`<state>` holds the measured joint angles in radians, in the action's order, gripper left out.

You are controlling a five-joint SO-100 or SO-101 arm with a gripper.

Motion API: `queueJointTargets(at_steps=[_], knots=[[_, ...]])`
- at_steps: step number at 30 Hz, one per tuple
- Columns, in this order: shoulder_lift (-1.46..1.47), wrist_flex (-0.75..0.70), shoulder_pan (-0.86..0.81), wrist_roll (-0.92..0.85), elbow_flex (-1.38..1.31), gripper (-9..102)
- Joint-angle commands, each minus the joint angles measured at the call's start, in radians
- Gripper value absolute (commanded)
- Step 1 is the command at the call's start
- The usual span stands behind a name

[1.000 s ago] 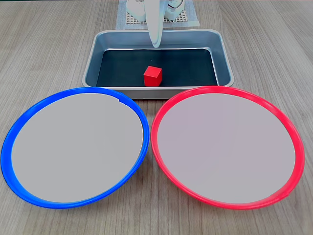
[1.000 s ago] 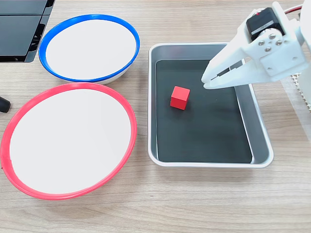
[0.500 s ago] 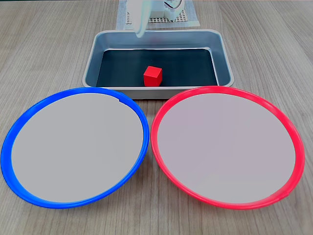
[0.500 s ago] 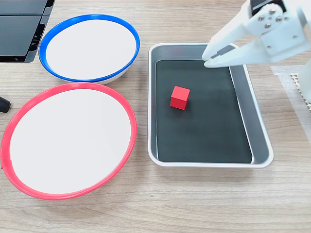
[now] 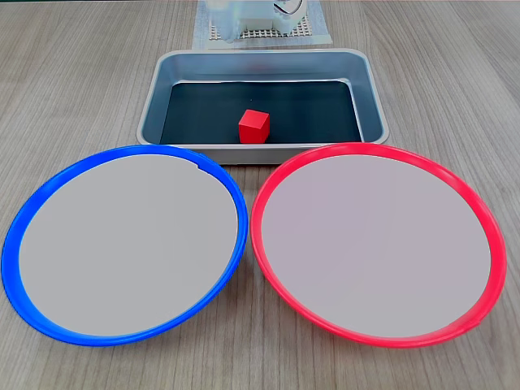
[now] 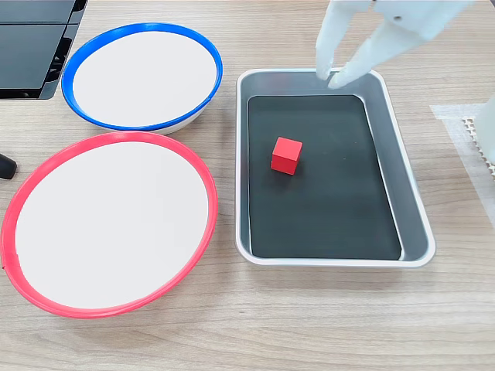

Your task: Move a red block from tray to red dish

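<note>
- A fixed view showed my gripper (image 6: 331,74) closed, empty, above the tray (image 6: 410,209) edge.
- The red block (image 6: 286,154) sat inside; I judged a descent there risked striking the rim.

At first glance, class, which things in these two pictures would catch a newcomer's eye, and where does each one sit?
The two big round plates lie side by side on the wooden table: the red dish and the blue-rimmed plate, both bare. Beyond them, a small red block sits alone on the dark floor of the tray. In the other fixed view, the white gripper, blurred, hangs over the tray's far rim with its fingertips together.
</note>
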<state>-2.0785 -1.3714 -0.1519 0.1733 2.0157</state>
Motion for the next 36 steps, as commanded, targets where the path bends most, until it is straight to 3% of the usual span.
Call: queueJointTargets(at_steps=[1,12,20,36], knots=[[0.244,-0.192,0.017,0.069,-0.268,0],[0.673,-0.252,0.034,0.072,-0.589,4],[0.690,-0.181,0.032,0.005,-0.514,20],[0.709,0.026,0.066,-0.048,-0.341,20]])
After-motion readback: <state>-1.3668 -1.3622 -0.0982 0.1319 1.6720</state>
